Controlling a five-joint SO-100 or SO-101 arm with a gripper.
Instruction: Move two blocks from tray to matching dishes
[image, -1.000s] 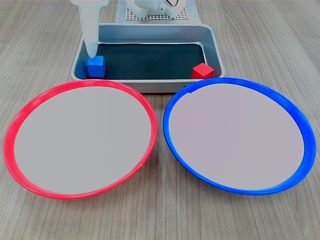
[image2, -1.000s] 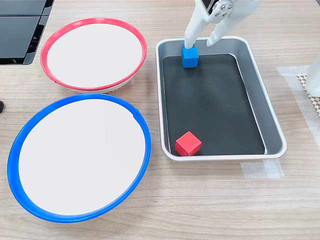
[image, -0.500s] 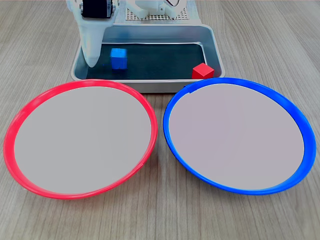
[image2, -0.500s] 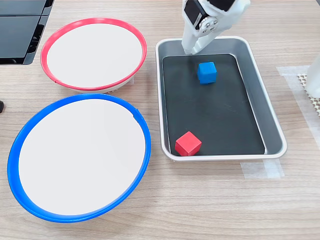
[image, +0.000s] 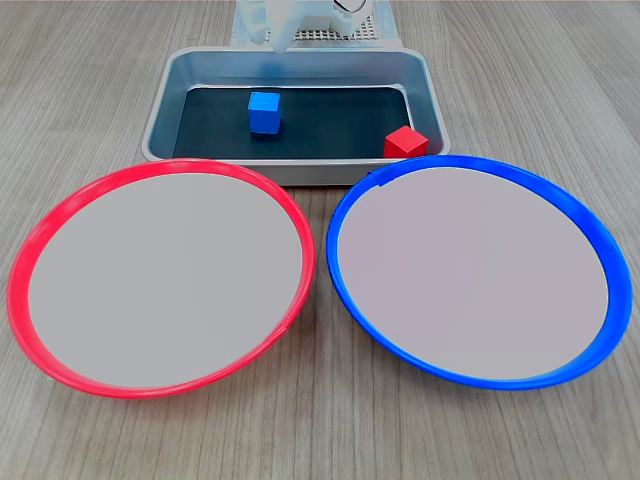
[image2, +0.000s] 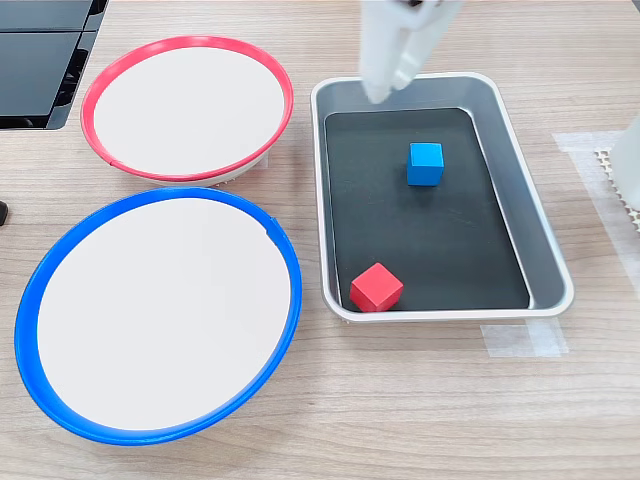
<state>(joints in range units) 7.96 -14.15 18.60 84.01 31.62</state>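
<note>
The blue block (image: 264, 112) (image2: 425, 163) lies on the black floor of the tray (image: 290, 172) (image2: 320, 200), free of any grip. Against the tray wall nearest the blue-rimmed dish (image: 600, 232) (image2: 22, 300) sits the red block (image: 405, 143) (image2: 377, 287). The red-rimmed dish (image: 20, 275) (image2: 185, 42) holds nothing, and neither does the blue-rimmed one. My gripper (image2: 388, 88) hangs blurred above the tray's corner by the red-rimmed dish, in the second exterior view. It holds nothing, and the blur hides how far its fingers stand apart. The first exterior view cuts it off at the top.
White parts of the arm (image: 290, 15) and a mesh mat lie behind the tray in the first exterior view. A black device (image2: 40, 60) sits at the second exterior view's upper left. Tape (image2: 520, 340) marks the wooden table beside the tray.
The blue block left the tray's corner and slid toward the tray's middle. My gripper lifted away from it and rose above the tray's corner.
</note>
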